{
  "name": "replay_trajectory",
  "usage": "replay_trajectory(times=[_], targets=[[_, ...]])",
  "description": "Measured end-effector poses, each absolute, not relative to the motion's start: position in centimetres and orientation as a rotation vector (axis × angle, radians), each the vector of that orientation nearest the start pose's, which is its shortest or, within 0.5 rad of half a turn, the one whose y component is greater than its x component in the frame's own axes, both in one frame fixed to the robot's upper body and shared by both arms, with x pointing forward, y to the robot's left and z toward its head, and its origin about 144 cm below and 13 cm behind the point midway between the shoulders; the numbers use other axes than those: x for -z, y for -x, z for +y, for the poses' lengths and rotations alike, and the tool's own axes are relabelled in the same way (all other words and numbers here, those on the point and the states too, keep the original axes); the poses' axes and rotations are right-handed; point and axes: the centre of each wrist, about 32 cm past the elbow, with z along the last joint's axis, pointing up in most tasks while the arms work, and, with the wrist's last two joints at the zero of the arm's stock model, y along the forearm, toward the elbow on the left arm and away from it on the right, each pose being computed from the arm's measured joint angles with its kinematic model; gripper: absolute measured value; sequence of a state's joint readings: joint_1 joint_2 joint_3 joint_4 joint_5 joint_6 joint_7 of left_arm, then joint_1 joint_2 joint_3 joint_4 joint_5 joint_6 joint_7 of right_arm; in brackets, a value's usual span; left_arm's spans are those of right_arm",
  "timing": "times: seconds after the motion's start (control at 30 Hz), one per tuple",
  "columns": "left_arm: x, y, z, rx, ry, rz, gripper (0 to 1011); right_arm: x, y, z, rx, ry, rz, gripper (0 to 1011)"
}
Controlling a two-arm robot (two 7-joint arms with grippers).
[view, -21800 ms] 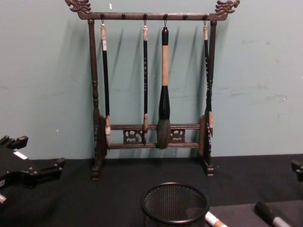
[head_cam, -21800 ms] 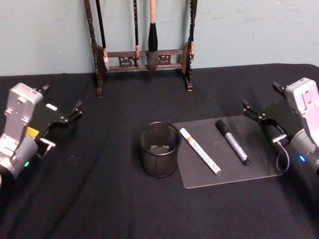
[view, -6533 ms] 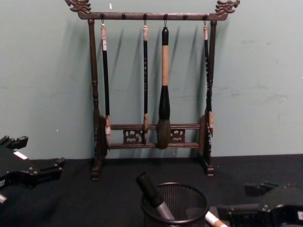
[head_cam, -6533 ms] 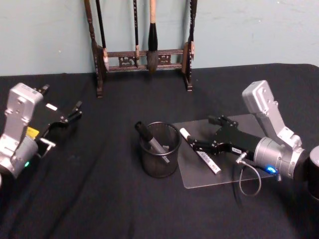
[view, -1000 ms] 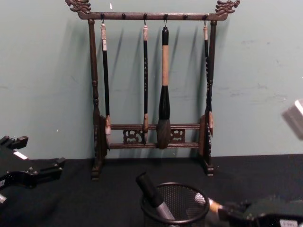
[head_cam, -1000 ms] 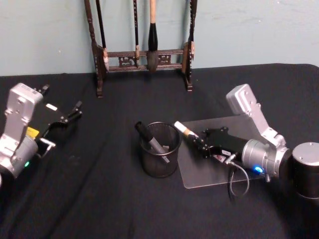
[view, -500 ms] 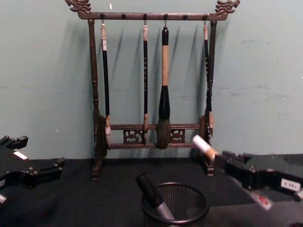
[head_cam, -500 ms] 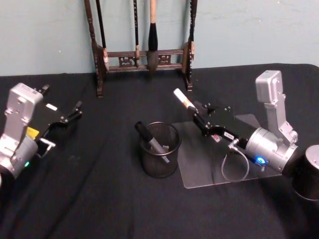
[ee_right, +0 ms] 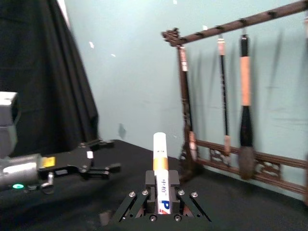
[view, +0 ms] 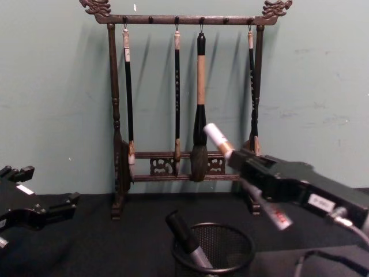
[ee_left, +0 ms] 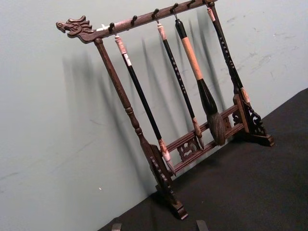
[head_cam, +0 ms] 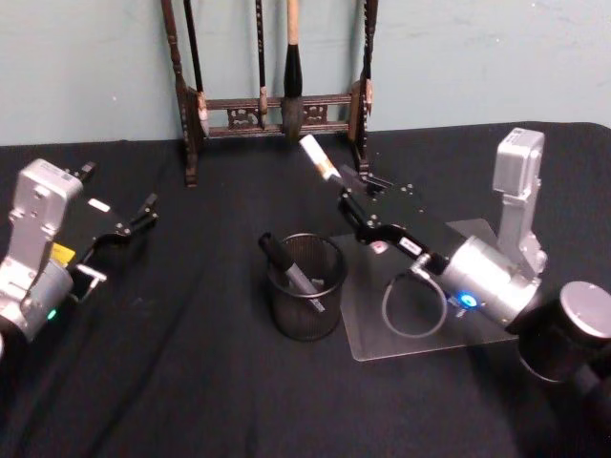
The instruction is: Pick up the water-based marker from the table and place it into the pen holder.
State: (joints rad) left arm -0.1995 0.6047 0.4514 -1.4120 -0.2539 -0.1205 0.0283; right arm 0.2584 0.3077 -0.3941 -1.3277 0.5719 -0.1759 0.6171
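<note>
Right gripper (head_cam: pixel 355 205): clamped on the white water-based marker (head_cam: pixel 318 158), held in the air above the black cloth table (head_cam: pixel 191 382), behind and to the right of the pen holder (head_cam: pixel 305 286).
Marker pose: tilted, capped white end up and toward the back edge; the lower part, with red print, runs through the jaws. My reading: it is lifted high so the lower end can clear the holder rim.
Pen holder: black wire-mesh cup near the table middle, touching the left edge of the clear mat (head_cam: pixel 420 324). A black marker (head_cam: pixel 291 269) leans inside it against the left rim, so the right half of the mouth is open.
Open room: bare cloth left of and in front of the holder; the brush rack (head_cam: pixel 272 105) stands along the back edge, close behind the raised marker tip.
Risk (judgement): swinging the tip backward could touch the rack.
Left gripper (head_cam: pixel 129 229): parked near the left edge, jaws apart, holding nothing.
</note>
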Motion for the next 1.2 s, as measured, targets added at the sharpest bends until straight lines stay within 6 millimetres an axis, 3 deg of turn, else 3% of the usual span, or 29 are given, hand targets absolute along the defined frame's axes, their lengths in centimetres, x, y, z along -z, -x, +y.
replay_trajectory(times=[0.33, 1.2], targets=[[-114.0, -48.9, 31.0, -1.248, -0.304, -0.285, 1001, -112.6, -52.8, -20.2, 0.597, -0.233, 0.033, 168], [-114.0, -48.9, 31.0, -1.248, -0.304, -0.285, 1001, -111.0, -53.7, -18.9, 0.548, -0.173, 0.082, 168]])
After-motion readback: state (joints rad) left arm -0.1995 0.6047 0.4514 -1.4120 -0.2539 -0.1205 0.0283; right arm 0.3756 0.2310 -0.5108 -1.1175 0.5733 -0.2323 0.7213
